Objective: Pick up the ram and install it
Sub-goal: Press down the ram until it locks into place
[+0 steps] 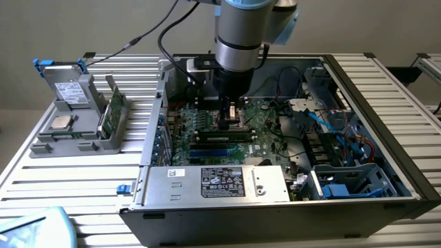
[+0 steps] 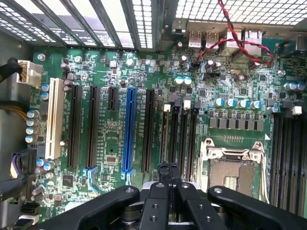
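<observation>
The gripper (image 2: pixel 169 168) hovers with fingers pressed together and holding nothing over the motherboard (image 2: pixel 115 139) at frame centre, while the ram (image 1: pixel 225 137) already sits in its slot, apparently installed.

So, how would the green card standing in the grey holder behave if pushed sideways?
The green card stands on its thin edge in the grey holder, so it might tip. It looks like a flat board: probably stiff and light.
</observation>
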